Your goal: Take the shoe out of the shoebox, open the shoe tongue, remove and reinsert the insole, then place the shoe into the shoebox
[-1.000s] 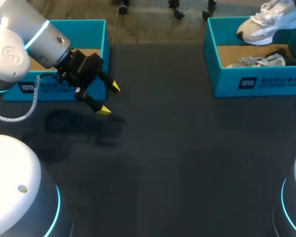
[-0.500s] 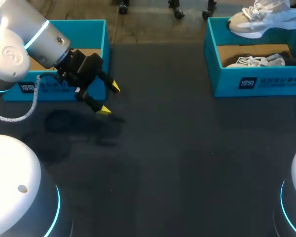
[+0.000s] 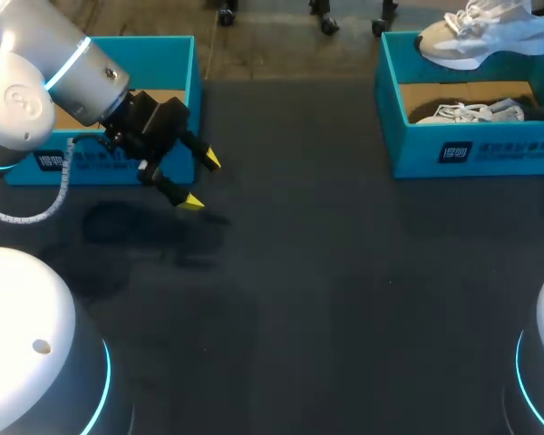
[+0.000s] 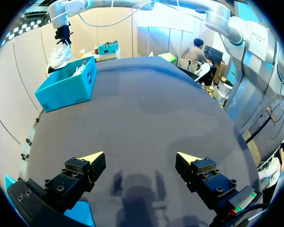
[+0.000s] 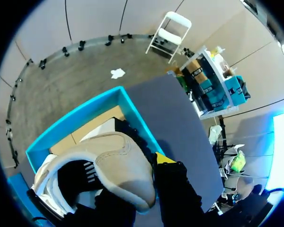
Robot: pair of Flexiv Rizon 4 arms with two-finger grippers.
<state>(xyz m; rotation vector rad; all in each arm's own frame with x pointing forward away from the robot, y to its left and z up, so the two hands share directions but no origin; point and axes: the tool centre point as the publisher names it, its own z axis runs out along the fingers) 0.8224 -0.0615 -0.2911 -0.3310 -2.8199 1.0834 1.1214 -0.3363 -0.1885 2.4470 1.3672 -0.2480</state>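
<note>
The right pincer [image 5: 157, 176] was clenched on the beige shoe [image 5: 116, 163]. Only one yellow tip showed, against the shoe's side, and the other was hidden behind it. The shoe [image 3: 476, 36] hung in the air just above the far rim of the shoebox [image 3: 476, 149]. Inside the shoebox lay a second shoe [image 3: 467, 112], white, with loose laces. I judged the step to be the putting back, nearly done. To do it well, the shoe should be lined up over the shoebox, then lowered into it. There it should go down beside the other shoe. The grip needed to be firm, since a shoe held by its edge may swing. The left pincer [image 3: 200, 181] was released, fingers wide, well apart from the shoebox; it could stay where it was
</note>
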